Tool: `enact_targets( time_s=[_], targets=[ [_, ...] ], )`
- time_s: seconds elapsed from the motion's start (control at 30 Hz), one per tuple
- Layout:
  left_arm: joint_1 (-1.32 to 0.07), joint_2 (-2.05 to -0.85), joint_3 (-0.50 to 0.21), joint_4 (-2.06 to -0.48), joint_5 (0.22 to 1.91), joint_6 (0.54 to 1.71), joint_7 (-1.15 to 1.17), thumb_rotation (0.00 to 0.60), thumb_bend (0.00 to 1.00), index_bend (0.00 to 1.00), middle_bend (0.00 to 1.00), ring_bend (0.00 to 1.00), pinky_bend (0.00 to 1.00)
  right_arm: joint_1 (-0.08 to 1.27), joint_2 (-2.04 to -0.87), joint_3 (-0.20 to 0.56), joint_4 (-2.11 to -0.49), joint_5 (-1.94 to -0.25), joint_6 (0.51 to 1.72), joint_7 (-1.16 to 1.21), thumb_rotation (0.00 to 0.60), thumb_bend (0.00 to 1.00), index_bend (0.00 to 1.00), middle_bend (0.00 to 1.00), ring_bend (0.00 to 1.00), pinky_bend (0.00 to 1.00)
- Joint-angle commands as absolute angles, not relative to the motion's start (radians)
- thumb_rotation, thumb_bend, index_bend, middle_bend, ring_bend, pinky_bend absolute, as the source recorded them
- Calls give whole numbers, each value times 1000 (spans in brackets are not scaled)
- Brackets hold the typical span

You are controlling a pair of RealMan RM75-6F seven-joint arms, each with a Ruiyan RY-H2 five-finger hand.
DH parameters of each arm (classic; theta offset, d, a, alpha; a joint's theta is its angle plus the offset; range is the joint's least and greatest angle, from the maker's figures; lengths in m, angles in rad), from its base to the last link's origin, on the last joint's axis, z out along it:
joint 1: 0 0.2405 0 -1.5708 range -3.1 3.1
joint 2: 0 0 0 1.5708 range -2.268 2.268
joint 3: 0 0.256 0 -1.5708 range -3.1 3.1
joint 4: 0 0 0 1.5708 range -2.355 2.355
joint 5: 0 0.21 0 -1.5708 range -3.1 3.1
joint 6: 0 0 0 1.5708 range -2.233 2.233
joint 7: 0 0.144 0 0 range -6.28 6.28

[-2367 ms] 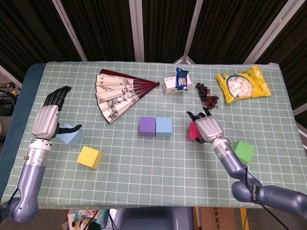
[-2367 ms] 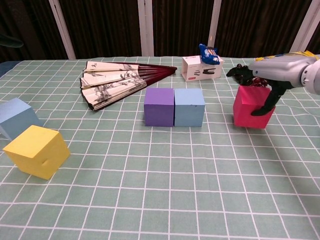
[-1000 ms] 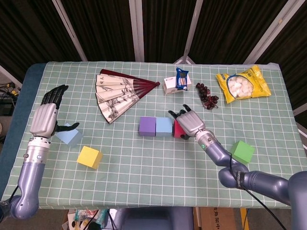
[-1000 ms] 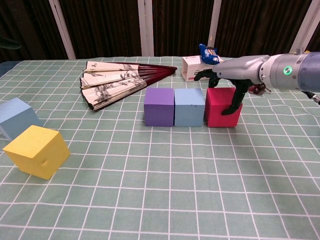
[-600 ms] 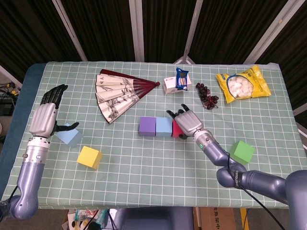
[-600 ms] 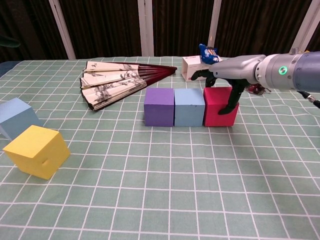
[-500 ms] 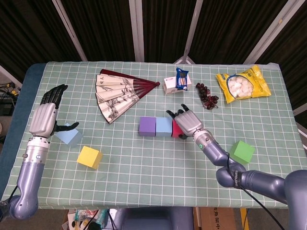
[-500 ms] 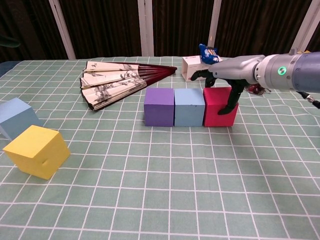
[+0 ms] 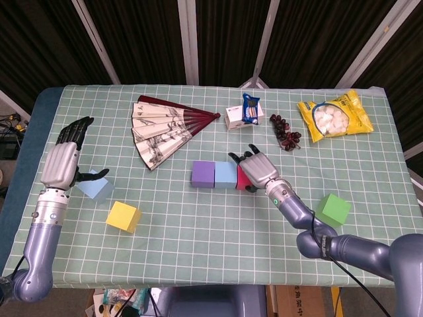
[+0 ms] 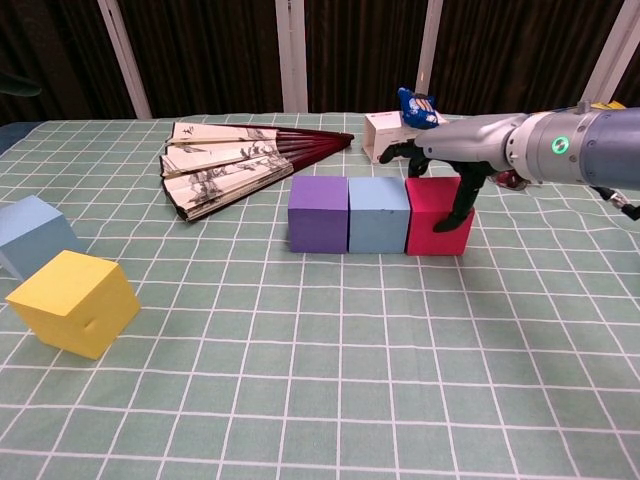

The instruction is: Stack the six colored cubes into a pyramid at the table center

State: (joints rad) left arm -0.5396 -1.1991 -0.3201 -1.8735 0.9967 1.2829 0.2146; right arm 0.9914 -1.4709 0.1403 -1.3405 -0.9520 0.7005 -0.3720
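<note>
A purple cube [image 9: 203, 174] and a blue cube [image 9: 225, 174] stand side by side at the table's middle. A red cube [image 10: 438, 218] sits on the cloth against the blue cube's [image 10: 379, 214] right face, forming a row of three. My right hand [image 9: 258, 170] grips the red cube from above, with the thumb down its front face, and hides most of it in the head view. At the left, my left hand [image 9: 63, 162] hovers open over a light blue cube [image 9: 94, 187]. A yellow cube [image 9: 123, 216] lies tilted near it. A green cube [image 9: 333, 209] sits at the right.
A spread paper fan [image 9: 165, 129] lies behind the row. A small white box [image 9: 239, 116] with a blue packet on it, a bunch of dark grapes [image 9: 285, 132] and a yellow snack bag [image 9: 334, 115] line the far right side.
My right hand has carried the red cube leftward and set it against the blue cube; over the last half second it has barely moved. The left hand stays almost still.
</note>
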Motion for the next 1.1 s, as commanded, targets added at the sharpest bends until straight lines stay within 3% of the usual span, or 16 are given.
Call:
enact_targets(
  time_s=[0.03,1.1],
  targets=[
    [-540,-1199,-320,-1873,996,1281,214,600,121,0,37,31,0,992,-1472,141,-1339,-953,702,-371,600,270,0,383,210,0],
    [-539,-1196,-322,-1871,993,1279,208,600,121,0,37,31,0,1003,-1499,144,-1321,-941,712,-372,600,269,0,383,210,0]
  ],
)
